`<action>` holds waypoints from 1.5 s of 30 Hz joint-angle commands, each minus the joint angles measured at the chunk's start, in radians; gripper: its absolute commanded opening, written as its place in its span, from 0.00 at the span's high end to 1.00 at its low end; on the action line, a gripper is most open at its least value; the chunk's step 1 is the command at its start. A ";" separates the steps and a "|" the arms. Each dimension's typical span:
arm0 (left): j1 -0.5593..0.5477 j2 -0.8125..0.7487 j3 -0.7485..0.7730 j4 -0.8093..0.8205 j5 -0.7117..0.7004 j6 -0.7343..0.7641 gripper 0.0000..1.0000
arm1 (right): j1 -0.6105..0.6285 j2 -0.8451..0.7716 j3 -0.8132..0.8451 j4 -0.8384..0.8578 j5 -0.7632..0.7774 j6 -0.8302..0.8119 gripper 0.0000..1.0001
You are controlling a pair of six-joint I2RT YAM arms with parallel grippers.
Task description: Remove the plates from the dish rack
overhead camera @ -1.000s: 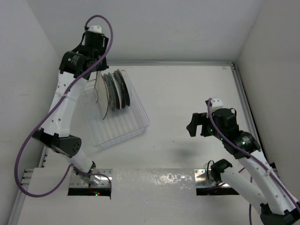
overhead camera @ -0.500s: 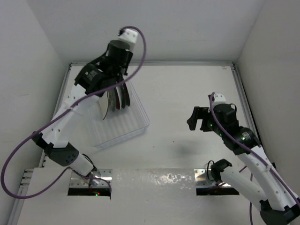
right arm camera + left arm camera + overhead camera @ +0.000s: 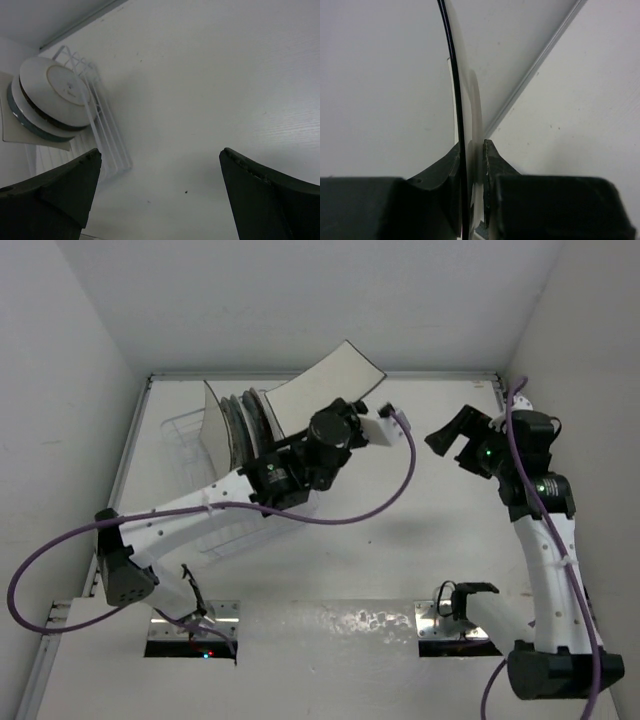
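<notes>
Up over the far middle of the desk, seen from above, a square cream plate (image 3: 325, 375) is held by its edge in the left gripper (image 3: 338, 410), likely to be carried away from the clear plastic dish rack (image 3: 182, 450) at the far left corner. Other plates (image 3: 240, 420) are stood in it. The right gripper (image 3: 452, 443) is opened wide, with nothing held. At the left wrist, the thin smooth plate is pinched between black fingers (image 3: 495, 170). At the right wrist, round shiny plates are seen in the ribbed rack.
</notes>
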 commanded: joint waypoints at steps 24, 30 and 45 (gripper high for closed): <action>-0.317 -0.095 -0.645 1.095 0.035 0.719 1.00 | -0.302 0.030 -0.114 0.465 -0.774 0.391 0.02; -0.342 -0.046 -0.662 1.129 0.033 0.759 1.00 | -0.266 0.073 -0.134 0.308 -0.748 0.243 0.11; -0.362 -0.008 -0.667 1.123 0.041 0.753 1.00 | -0.102 0.146 -0.174 0.233 -0.760 0.095 0.75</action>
